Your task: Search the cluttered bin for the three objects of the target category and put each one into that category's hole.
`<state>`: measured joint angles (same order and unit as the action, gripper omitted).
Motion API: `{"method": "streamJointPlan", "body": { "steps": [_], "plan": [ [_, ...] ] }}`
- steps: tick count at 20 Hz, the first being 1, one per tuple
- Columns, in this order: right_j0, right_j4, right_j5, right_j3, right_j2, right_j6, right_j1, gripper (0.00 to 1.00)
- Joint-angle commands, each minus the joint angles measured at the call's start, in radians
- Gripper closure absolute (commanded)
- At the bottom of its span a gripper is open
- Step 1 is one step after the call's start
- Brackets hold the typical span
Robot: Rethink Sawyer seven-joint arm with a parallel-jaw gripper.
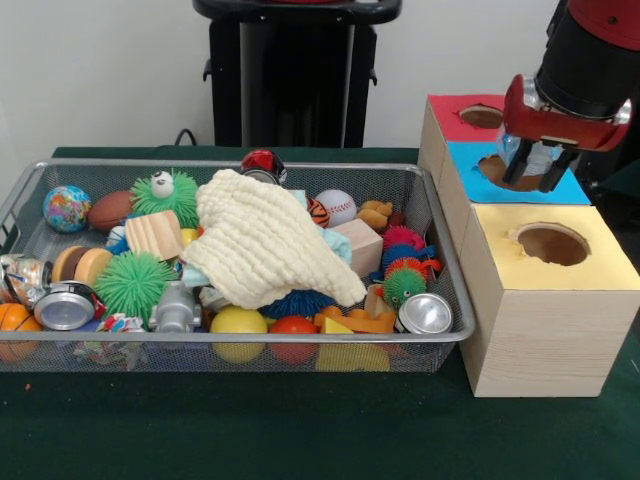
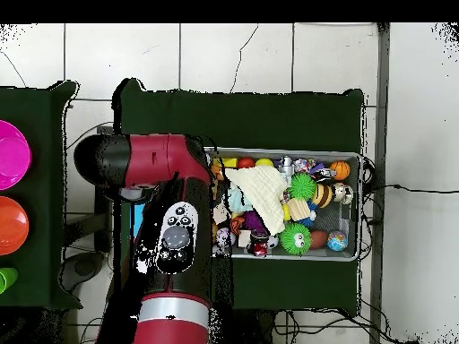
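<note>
- Red pincer (image 1: 540, 166) hangs over the blue hole (image 1: 497, 168), pinching a clear, pale object too hidden to identify.
- Wire bin (image 1: 300, 345) on the green tabletop (image 1: 250, 425) holds a cream cloth (image 1: 262, 240) over toys.

A cream cloth (image 1: 265, 245) covers the toys at the middle of the bin (image 1: 20, 205). Overhead, the arm (image 2: 166, 224) hides the boxes (image 1: 545, 300) almost completely.

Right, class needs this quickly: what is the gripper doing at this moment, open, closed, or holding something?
Gripper: over the blue hole, apparently holding a clear object; it cannot be identified.
</note>
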<state>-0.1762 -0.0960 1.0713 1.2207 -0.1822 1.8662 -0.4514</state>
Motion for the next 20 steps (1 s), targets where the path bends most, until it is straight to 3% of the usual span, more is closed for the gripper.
{"method": "streamJointPlan", "body": {
  "steps": [1, 10, 20],
  "plan": [
    [0.013, 0.077, -0.002, 0.082, 0.014, 0.099, 0.063, 1.0],
    [0.014, 0.084, -0.153, 0.131, 0.025, 0.096, 0.079, 1.0],
    [0.007, 0.079, -0.108, 0.12, 0.025, 0.104, 0.105, 1.0]
  ]
}}
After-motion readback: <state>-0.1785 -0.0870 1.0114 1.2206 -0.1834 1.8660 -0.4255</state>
